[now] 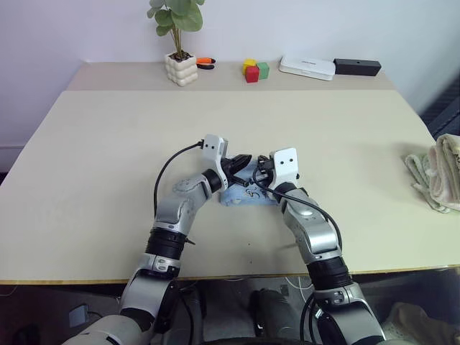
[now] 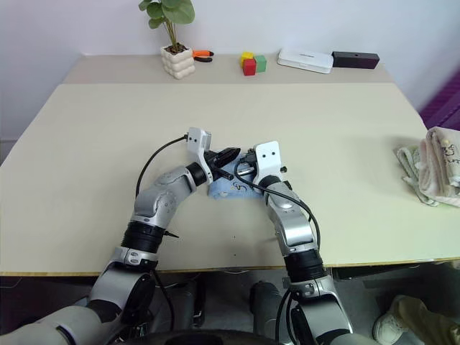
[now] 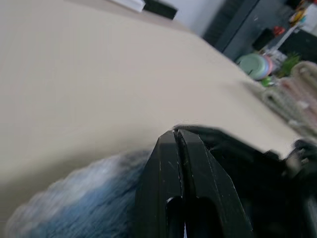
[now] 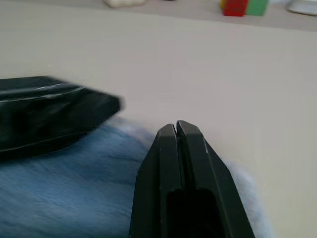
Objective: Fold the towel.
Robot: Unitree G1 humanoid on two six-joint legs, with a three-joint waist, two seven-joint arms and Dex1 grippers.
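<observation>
The towel (image 1: 241, 195) is a small light blue terry bundle lying on the beige table (image 1: 108, 158) near its middle, with a dark print on the top face. Both arms meet over it. My left gripper (image 1: 245, 159) reaches in from the left, its fingers pressed together just above the towel's far edge (image 3: 89, 198). Facing it, my right gripper (image 1: 257, 167) is also shut with nothing between its fingers, low over the blue cloth (image 4: 64, 188). The two gripper tips nearly touch. The arms hide much of the towel.
A pile of beige towels (image 1: 440, 172) lies at the table's right edge. Along the back stand a potted plant (image 1: 181, 68), coloured blocks (image 1: 253, 70), a white box (image 1: 307, 67) and a black box (image 1: 357, 67).
</observation>
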